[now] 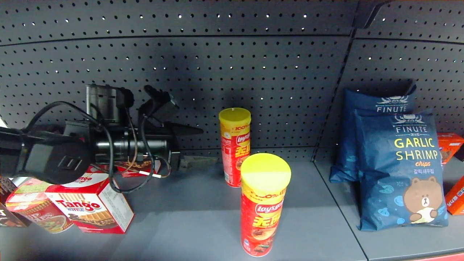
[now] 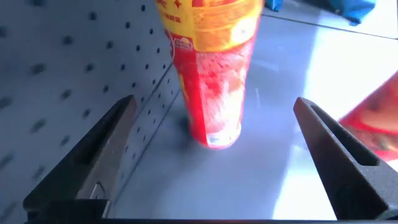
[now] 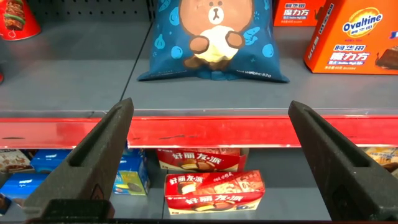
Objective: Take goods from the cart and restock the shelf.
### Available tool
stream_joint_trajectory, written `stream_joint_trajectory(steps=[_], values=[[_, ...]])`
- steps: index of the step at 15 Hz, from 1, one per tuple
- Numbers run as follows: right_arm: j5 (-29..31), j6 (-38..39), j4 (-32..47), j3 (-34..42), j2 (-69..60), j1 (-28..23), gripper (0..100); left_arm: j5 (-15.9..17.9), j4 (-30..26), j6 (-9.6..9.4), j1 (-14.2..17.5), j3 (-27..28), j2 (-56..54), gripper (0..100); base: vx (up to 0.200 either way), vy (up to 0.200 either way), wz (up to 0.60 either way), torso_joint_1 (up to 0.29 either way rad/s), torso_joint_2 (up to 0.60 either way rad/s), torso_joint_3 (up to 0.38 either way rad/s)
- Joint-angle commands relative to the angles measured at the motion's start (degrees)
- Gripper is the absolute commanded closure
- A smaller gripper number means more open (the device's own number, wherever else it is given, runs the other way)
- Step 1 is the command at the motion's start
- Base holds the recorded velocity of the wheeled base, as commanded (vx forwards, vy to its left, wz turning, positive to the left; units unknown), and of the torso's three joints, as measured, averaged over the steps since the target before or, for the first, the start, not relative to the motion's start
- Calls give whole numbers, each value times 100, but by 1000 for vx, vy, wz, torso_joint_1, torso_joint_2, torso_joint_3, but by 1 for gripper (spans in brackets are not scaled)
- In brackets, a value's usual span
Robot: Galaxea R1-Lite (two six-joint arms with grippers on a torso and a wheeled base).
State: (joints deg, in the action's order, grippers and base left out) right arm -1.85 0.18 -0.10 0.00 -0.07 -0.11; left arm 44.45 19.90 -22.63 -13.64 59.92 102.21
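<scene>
Red rear canister (image 1: pixel 235 152) upright, axis vertical

This is a shop: the snack section of a supermarket or convenience store. The shelf (image 1: pixel 181 217) is grey sheet metal backed by a perforated panel (image 1: pixel 253 72), the usual build of retail shelving. Packaged goods stand on it grouped by kind. There are 2 red chip cans (image 1: pixel 235 145) with yellow lids, one behind the other, and 2 blue chip bags (image 1: pixel 398 170) set front to back. There is also a wafer box (image 1: pixel 90 210) and some orange boxes (image 1: pixel 449 145). In the right wrist view a red strip (image 3: pixel 205 132) runs along the shelf's front edge. A lower tier beneath it holds red snack boxes (image 3: pixel 214 190) and blue packs (image 3: pixel 137 180).
</scene>
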Motion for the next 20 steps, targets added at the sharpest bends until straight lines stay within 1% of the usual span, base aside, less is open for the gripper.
stream_joint_trajectory(steps=[1, 2, 3, 4, 5, 6, 7, 8, 9, 10, 11, 12, 15, 16, 18, 19, 20], values=[[1, -1, 1, 0, 7, 2, 0, -358, 6, 30, 99, -279, -834, 0, 0, 0, 0, 0, 0, 0], [1, -1, -8, 0, 7, 11, 0, -780, -3, 83, 55, -314, -1027, 0, 0, 0, 0, 0, 0, 0], [1, -1, -8, 0, 7, 2, 0, -1351, -3, 224, -68, -402, -1273, 0, 0, 0, 0, 0, 0, 0], [-8, -1, -8, 0, 7, 2, 0, -2318, -3, 461, -394, -560, -1774, 0, 0, 0, 0, 0, 0, 0], [1, -1, 1, 0, 7, 2, 0, -2678, -47, 522, -508, -648, -2064, 0, 0, 0, 0, 0, 0, 0], [1, -1, -8, 0, 7, 2, 0, -3065, -311, 496, -534, -789, -2249, 0, 0, 0, 0, 0, 0, 0], [1, -1, -8, 0, 7, 2, 0, -3645, -847, 461, -666, -1210, -2600, 0, 0, 0, 0, 0, 0, 0], [1, -1, 1, 0, 7, 2, 0, -3996, -1348, 470, -745, -1483, -3058, 0, 0, 0, 0, 0, 0, 0], [1, -1, 1, 0, 7, 2, 0, -4146, -1612, 470, -736, -1553, -3242, 0, 0, 0, 0, 0, 0, 0], [1, -1, -8, 0, 7, 2, 0, -4286, -1858, 549, -701, -1597, -3427, 0, 0, 0, 0, 0, 0, 0], [-8, -1, 1, 0, 7, 2, 0, -4295, -1858, 777, -508, -1624, -3611, 0, 0, 0, 0, 0, 0, 0], [1, -1, 1, 0, 7, 2, 0, -4322, -1814, 786, -473, -1650, -3664, 0, 0, 0, 0, 0, 0, 0], [1, -1, 1, 0, 7, 2, 0, -4260, -935, 742, -499, -1852, -3778, 0, 0, 0, 0, 0, 0, 0], [1, -1, 1, 0, 7, 2, 0, -4234, -812, 742, -552, -1861, -3778, 0, 0, 0, 0, 0, 0, 0], [1, -1, -8, 0, 7, 2, 0, -4111, -812, 733, -657, -2037, -3787, 0, 0, 0, 0, 0, 0, 0], [1, -1, -8, 0, 7, 2, 0, -4084, -856, 724, -886, -2124, -3787, 0, 0, 0, 0, 0, 0, 0], [1, -1, -8, 0, 7, 2, 0, -4093, -865, 716, -1211, -2230, -3787, 0, 0, 0, 0, 0, 0, 0]])
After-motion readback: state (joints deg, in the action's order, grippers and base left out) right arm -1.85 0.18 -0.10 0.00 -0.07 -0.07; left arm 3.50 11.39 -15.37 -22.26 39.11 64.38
